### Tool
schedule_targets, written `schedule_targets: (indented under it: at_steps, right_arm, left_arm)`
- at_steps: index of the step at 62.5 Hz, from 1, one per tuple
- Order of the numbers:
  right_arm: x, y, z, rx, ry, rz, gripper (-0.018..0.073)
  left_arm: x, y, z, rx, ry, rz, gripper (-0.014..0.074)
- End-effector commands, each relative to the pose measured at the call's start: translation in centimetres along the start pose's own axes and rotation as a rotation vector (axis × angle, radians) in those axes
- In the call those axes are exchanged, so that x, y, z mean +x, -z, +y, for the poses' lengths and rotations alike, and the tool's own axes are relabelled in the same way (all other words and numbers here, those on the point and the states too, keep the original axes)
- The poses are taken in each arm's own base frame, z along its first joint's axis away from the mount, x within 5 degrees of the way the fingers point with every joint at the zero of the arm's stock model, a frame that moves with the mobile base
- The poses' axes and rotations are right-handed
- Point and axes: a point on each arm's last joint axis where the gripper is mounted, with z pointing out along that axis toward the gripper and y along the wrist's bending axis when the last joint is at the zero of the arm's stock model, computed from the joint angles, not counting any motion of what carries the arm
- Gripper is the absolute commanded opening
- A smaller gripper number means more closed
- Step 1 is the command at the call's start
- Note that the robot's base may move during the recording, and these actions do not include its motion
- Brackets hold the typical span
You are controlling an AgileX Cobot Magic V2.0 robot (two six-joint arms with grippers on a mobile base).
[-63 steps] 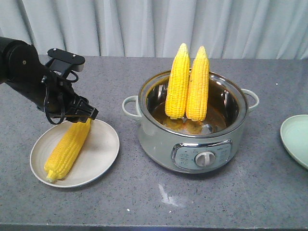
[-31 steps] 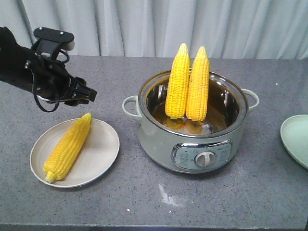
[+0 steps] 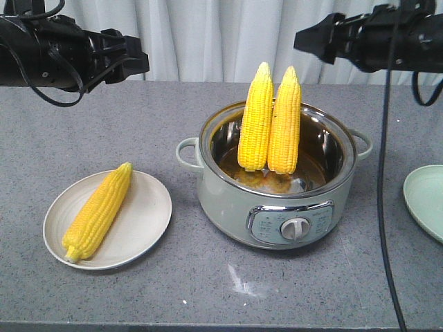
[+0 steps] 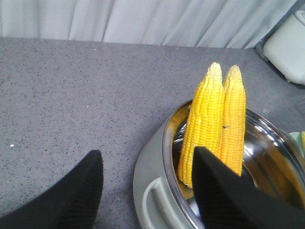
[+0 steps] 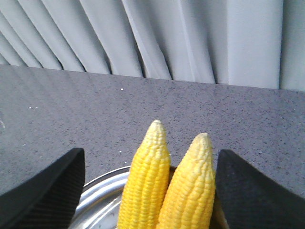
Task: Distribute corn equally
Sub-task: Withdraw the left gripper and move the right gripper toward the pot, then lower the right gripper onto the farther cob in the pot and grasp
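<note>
One corn cob [image 3: 97, 211] lies on the white plate [image 3: 149, 221] at the left. Two more cobs [image 3: 256, 117] [image 3: 285, 121] stand upright, side by side, in the open steel pot [image 3: 277, 200] at the centre. My left gripper [image 3: 142, 59] hangs open and empty high above the table's left, pointing toward the pot. In the left wrist view the left gripper [image 4: 147, 157] frames the pot rim [image 4: 167, 143] and the cobs [image 4: 205, 124]. My right gripper [image 3: 304, 41] is open high at the upper right. In the right wrist view the right gripper [image 5: 148, 155] straddles both cob tips [image 5: 145, 186] [image 5: 190, 186] from above, apart from them.
A pale green plate [image 3: 426, 200] with something yellow on it sits at the table's right edge. The pot has side handles [image 3: 185, 153] and a front control knob [image 3: 294, 228]. A curtain hangs behind the grey counter [image 3: 208, 290].
My left gripper has let go of the cob on the white plate and risen up and back to the upper left. The right arm has come into view at the upper right.
</note>
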Motion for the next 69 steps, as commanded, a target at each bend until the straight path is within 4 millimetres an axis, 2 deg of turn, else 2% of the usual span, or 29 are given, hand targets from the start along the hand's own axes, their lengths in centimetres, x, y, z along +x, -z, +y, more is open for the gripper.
schedule_targets:
  at_steps: [1, 11, 25, 39, 69]
  right_arm:
    - [-1.4, 0.0, 0.0, 0.046, 0.006, -0.092, 0.0547]
    - [-0.3, -1.8, -1.4, 0.073, -0.018, -0.060, 0.0547]
    - [0.8, -3.3, -2.4, 0.078, -0.037, -0.017, 0.0547]
    - [1.0, -3.6, -2.5, 0.074, -0.047, -0.011, 0.0547]
    - [1.1, -3.6, -2.5, 0.067, -0.056, -0.009, 0.0547]
  left_arm:
    - [-1.5, 1.9, -1.1, 0.035, 0.012, -0.102, 0.0407]
    - [-1.4, 1.9, -1.1, 0.035, 0.004, -0.093, 0.0407]
    - [-1.4, 1.8, -1.1, 0.034, 0.003, -0.092, 0.0407]
    - [-1.1, 1.1, -0.8, 0.030, 0.008, -0.068, 0.0407]
    - [-1.1, 1.1, -0.8, 0.030, 0.008, -0.069, 0.0407]
